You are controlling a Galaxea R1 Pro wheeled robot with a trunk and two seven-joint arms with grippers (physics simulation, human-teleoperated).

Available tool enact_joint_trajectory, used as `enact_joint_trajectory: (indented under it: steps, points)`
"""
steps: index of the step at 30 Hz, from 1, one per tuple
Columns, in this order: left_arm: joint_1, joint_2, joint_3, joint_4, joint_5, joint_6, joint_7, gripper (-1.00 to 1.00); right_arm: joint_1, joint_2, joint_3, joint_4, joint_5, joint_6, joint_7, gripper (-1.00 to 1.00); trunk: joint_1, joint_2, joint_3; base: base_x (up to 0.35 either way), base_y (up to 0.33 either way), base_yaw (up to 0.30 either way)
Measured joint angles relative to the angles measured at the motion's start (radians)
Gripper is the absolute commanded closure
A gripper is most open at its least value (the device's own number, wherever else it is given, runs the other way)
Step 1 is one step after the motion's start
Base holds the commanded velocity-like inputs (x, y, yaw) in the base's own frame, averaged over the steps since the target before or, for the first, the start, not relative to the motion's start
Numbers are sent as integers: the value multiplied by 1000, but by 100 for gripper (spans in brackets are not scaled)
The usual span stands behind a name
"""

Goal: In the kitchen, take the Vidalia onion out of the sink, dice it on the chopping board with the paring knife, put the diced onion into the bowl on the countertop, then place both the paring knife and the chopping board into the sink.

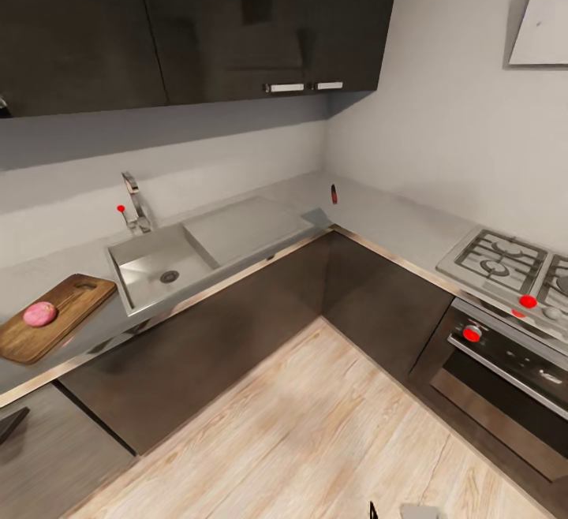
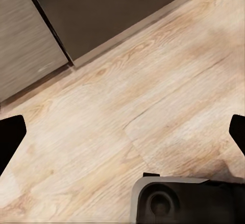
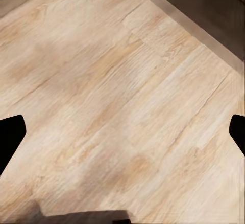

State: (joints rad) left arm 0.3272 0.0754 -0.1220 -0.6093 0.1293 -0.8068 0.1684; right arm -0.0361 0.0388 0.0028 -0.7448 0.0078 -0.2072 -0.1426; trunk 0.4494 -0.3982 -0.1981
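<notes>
The pink Vidalia onion [image 1: 39,314] lies on the brown chopping board [image 1: 72,304], which rests on the grey countertop [image 1: 386,223] at the far left. Right of the board is the steel sink [image 1: 146,266], its basin bare, with a chrome tap [image 1: 134,203] behind it. A small dark object with a red part [image 1: 334,193] stands in the countertop's corner; I cannot tell whether it is the paring knife. The bowl is out of view. My left gripper [image 2: 122,132] and right gripper [image 3: 122,132] both hang open over the wooden floor, holding nothing.
Dark base cabinets [image 1: 260,314] run under the L-shaped counter, and dark wall cabinets [image 1: 237,22] hang above. A gas hob [image 1: 505,263] and an oven [image 1: 505,369] with red knobs stand at the right. The wooden floor [image 1: 315,440] spreads in front of me.
</notes>
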Motion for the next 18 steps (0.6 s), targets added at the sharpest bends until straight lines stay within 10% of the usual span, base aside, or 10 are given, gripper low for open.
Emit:
enact_joint_trajectory:
  steps: [9,18]
  points:
    - [2,-2,0,38,-1,0,0,-100,-353,38,1,-231,15,562,-82,-100,0,0,0,0,0,0]
    - [2,-2,0,40,-1,0,0,-100,-755,84,4,-230,30,854,-185,-100,0,0,0,0,0,0]
